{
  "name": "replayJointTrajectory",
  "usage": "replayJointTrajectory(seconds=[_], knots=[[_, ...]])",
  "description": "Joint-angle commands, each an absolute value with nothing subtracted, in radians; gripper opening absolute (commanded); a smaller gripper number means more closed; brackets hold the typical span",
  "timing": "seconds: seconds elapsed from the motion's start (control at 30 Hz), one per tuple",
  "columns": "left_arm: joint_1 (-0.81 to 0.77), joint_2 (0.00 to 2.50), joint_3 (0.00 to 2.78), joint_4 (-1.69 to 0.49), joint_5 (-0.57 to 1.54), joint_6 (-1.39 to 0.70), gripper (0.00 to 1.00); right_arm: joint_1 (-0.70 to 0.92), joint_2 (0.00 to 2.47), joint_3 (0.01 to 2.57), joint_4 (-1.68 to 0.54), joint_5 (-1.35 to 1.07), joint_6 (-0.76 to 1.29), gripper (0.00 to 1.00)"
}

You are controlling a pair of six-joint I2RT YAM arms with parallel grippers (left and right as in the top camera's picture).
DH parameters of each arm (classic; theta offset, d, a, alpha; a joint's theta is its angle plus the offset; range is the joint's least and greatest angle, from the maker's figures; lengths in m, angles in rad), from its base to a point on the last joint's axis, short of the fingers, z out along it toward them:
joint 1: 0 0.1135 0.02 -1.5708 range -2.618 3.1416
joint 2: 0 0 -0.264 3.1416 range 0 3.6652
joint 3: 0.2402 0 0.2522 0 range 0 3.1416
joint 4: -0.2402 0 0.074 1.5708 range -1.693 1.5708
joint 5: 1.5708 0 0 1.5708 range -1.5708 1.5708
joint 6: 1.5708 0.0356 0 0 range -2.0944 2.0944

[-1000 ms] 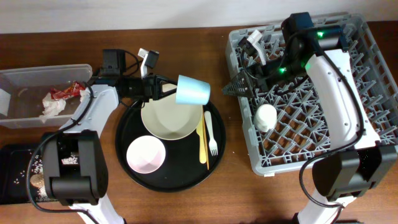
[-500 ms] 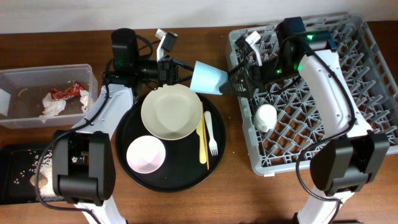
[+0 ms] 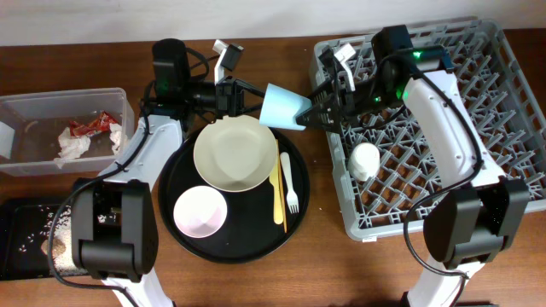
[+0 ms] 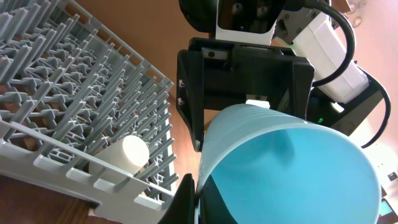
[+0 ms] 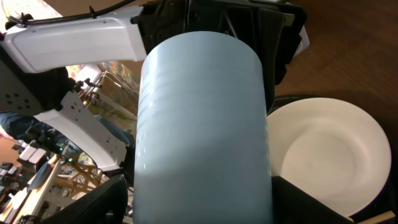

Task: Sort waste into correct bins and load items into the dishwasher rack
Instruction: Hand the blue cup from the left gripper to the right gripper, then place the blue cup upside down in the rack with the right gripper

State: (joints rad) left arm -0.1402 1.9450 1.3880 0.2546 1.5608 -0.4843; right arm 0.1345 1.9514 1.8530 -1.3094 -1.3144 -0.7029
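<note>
Looking right, you have the grey dishwasher rack [image 3: 503, 102] with a small cream cup [image 3: 364, 160] lying among its pegs. Just left of it your left gripper [image 3: 254, 94] is clenched on the rim of the small blue cup [image 3: 284, 107], held sideways in the air; your right gripper [image 3: 319, 111] straddles its base, grip impossible to tell.

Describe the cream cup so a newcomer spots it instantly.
Find the big grey dishwasher rack on the right. Near its left edge a small cream cup lies among the pegs. It's the only dish in the rack; the blue cup is held outside it.
</note>
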Motion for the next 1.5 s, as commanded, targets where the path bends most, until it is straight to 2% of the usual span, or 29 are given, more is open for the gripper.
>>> replayJointTrajectory(seconds=[0.0,0.1,0.13,0.2,0.23,0.33,0.37,0.47,0.57,0.63,0.67,0.73,0.77,0.83,0.9,1.0,1.1,1.17,1.2,1.23,1.27,1.33,1.47], knots=[[-0.141,1.948,1.400,0.257,1.556,-0.490,0.01,0.152,1.953,1.849,-1.308,-1.351,-0.707,0.71],[-0.141,1.948,1.400,0.257,1.556,-0.489,0.00,0.171,1.953,1.849,-1.290,-1.350,-0.707,0.70],[-0.141,1.948,1.400,0.257,1.556,-0.489,0.01,0.179,1.953,1.849,-1.280,-1.350,-0.707,0.61],[-0.141,1.948,1.400,0.257,1.557,-0.490,0.02,0.176,1.953,1.849,-1.283,-1.333,-0.702,0.52],[-0.141,1.948,1.400,0.258,1.556,-0.490,0.08,0.176,1.953,1.849,-1.287,-1.292,-0.693,0.52],[-0.131,1.948,1.400,0.262,1.555,-0.490,0.13,0.176,1.951,1.850,-1.301,-1.245,-0.691,0.52],[-0.109,1.948,1.400,0.262,1.545,-0.502,0.16,0.161,1.948,1.851,-1.306,-1.253,-0.691,0.51],[-0.008,1.948,1.400,0.250,1.515,-0.531,0.16,0.083,1.922,1.851,-1.346,-1.243,-0.664,0.44],[0.106,1.948,1.399,0.050,1.420,-0.521,0.15,-0.041,1.849,1.851,-1.392,-1.031,-0.488,0.42],[0.139,1.948,1.399,-0.183,1.282,-0.421,0.15,-0.100,1.790,1.851,-1.400,-0.822,-0.315,0.41],[0.140,1.948,1.399,-0.369,1.110,-0.339,0.16,-0.124,1.757,1.851,-1.404,-0.696,-0.213,0.41],[0.139,1.948,1.399,-0.568,0.834,-0.319,0.17,-0.156,1.703,1.851,-1.431,-0.502,-0.078,0.41],[0.139,1.948,1.399,-0.602,0.775,-0.319,0.18,-0.183,1.671,1.851,-1.466,-0.332,-0.014,0.41],[0.140,1.948,1.399,-0.626,0.731,-0.319,0.23,-0.229,1.655,1.851,-1.532,-0.197,0.020,0.40],[0.139,1.948,1.399,-0.625,0.731,-0.319,0.32,-0.285,1.662,1.851,-1.615,-0.078,0.069,0.34],[0.122,1.927,1.425,-0.623,0.682,-0.324,0.28,-0.289,1.662,1.851,-1.671,-0.066,0.069,0.32],[0.047,1.797,1.542,-0.731,0.333,-0.347,0.28,-0.288,1.663,1.850,-1.699,-0.078,0.076,0.31],[-0.017,1.727,1.573,-0.778,0.158,-0.347,0.29,-0.284,1.663,1.850,-1.699,-0.094,0.091,0.26],[-0.091,1.682,1.573,-0.813,-0.025,-0.347,0.32,-0.256,1.663,1.841,-1.699,-0.100,0.091,0.25],[-0.160,1.679,1.570,-0.833,-0.180,-0.347,0.44,-0.229,1.663,1.818,-1.699,-0.089,0.091,0.25],[-0.189,1.687,1.565,-0.832,-0.196,-0.347,0.59,-0.219,1.664,1.785,-1.699,-0.095,0.098,0.25],[-0.207,1.689,1.563,-0.833,-0.196,-0.347,1.00,-0.203,1.684,1.751,-1.699,-0.096,0.107,0.25],[-0.209,1.689,1.563,-0.832,-0.196,-0.347,1.00,-0.125,1.708,1.749,-1.686,-0.069,0.115,0.25]])
